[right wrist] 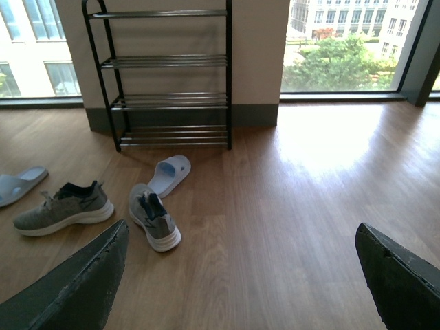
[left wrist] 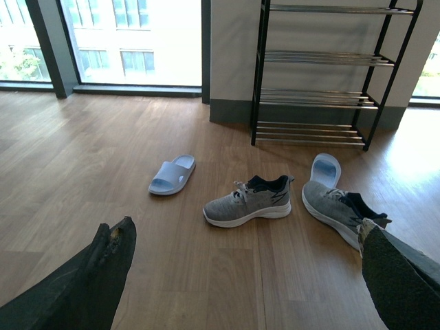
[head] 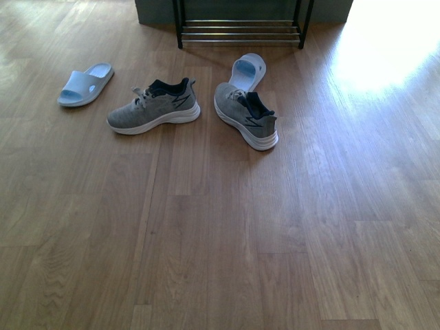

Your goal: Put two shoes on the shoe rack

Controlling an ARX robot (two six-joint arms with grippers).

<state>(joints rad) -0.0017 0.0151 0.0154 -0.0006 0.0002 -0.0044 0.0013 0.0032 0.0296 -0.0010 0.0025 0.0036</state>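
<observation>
So all four shoes are down on the light brown wooden plank floor (head: pixel 220 261), in front of the black metal shoe rack with thin chrome bars (head: pixel 240 31). The rack stands against the wall at the far end (the front view only catches its lowest bars). The first grey knit sneaker with a white sole (head: pixel 154 106) sits side-on, toe pointing left in the front view. The second grey knit sneaker (head: pixel 245 115) is to its right and apart from it, heel toward the camera, toe toward the rack. One pale blue rubber slide (head: pixel 247 71) is tucked right behind that second sneaker's toe; touching or just beside, can't tell. The other pale blue rubber slide (head: pixel 86 84) is well off to the left by itself. The left gripper (left wrist: pixel 244 232) has its dark fingers spread wide apart above the floor. The right gripper (right wrist: pixel 242 228) is the same, jaws wide apart.
</observation>
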